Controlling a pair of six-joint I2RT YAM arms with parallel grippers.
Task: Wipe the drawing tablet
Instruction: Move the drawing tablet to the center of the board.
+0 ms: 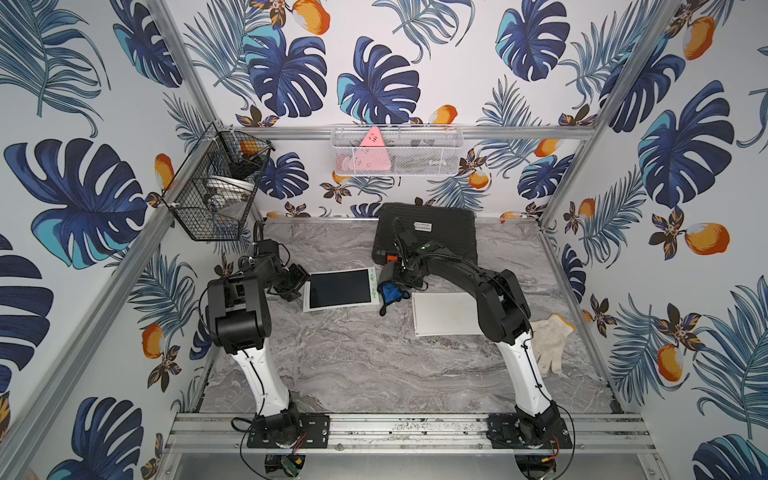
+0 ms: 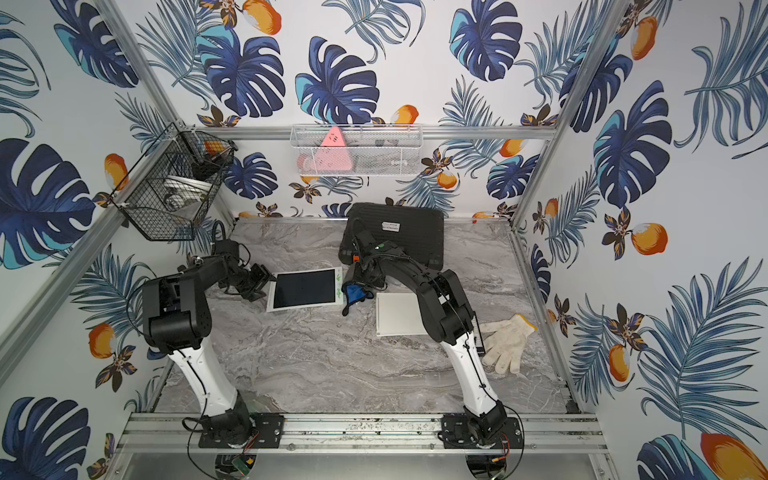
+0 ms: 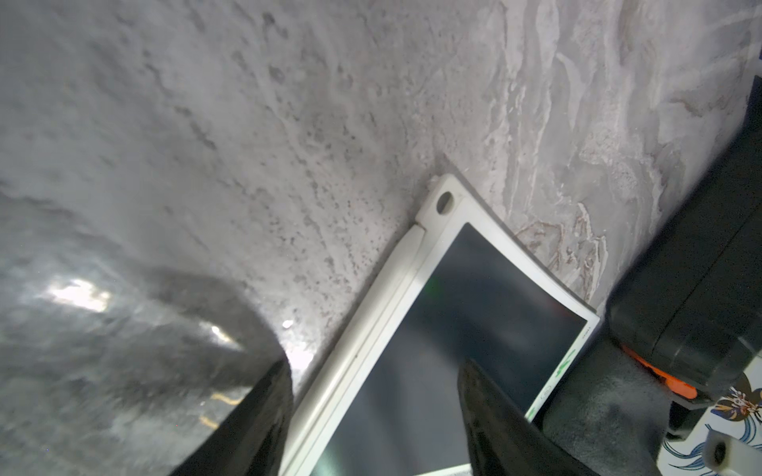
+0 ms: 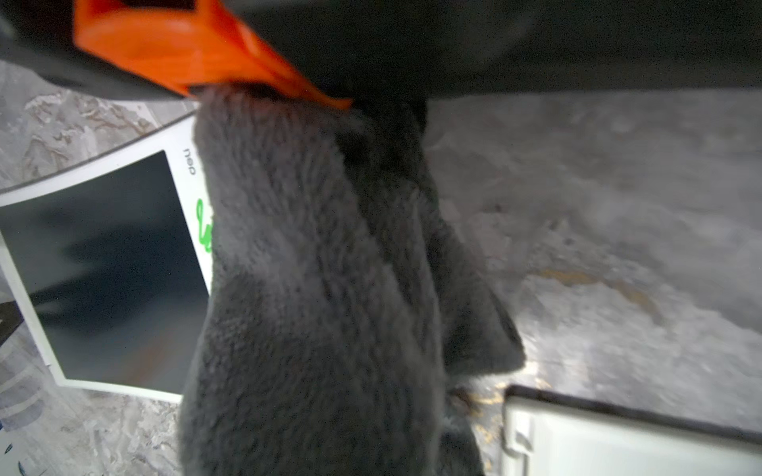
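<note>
Right hand [image 1: 392,282] gripping cloth [image 4: 313,288], tablet [image 4: 103,268] edge covered

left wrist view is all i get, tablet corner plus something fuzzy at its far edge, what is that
Observer: A cloth, pinched in the shut right gripper and hanging at the edge of the tablet that has the green marks.
Operator: is it on the screen yet
Observer: No. In the right wrist view it overlaps only that bezel and a near corner of the dark screen, and the rest of the screen is bare.
Operator: anything past the cloth
Observer: A flat white board lies on the table, apart from the tablet.
</note>
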